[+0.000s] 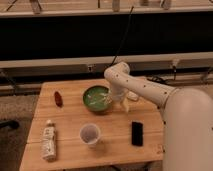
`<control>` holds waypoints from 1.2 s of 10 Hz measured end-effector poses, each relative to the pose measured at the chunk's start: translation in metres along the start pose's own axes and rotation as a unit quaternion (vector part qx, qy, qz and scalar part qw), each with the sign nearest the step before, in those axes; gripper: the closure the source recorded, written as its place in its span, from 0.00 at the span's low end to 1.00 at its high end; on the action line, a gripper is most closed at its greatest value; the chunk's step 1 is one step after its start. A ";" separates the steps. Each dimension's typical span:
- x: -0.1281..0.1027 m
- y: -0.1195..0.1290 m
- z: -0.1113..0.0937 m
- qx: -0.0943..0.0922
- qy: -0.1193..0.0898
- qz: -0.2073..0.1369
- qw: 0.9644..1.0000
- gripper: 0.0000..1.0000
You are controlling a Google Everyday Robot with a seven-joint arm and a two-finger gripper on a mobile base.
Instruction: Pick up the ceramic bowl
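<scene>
The ceramic bowl (96,97) is round, shallow and green with pale streaks inside. It sits on the wooden table (75,120), just back of the middle. My gripper (123,105) hangs from the white arm at the bowl's right rim, pointing down at the table. I cannot tell whether it touches the rim. The white arm reaches in from the lower right.
A small clear plastic cup (90,134) stands in front of the bowl. A black phone-like slab (136,133) lies at the front right. A bottle (48,140) lies on its side at the front left. A small red item (58,98) lies left of the bowl.
</scene>
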 end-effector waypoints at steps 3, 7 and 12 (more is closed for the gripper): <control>0.002 0.001 0.002 0.012 0.014 0.015 1.000 0.20; 0.009 -0.008 0.009 0.030 0.042 0.027 0.998 0.20; 0.019 -0.018 0.028 0.026 0.039 0.033 0.998 0.30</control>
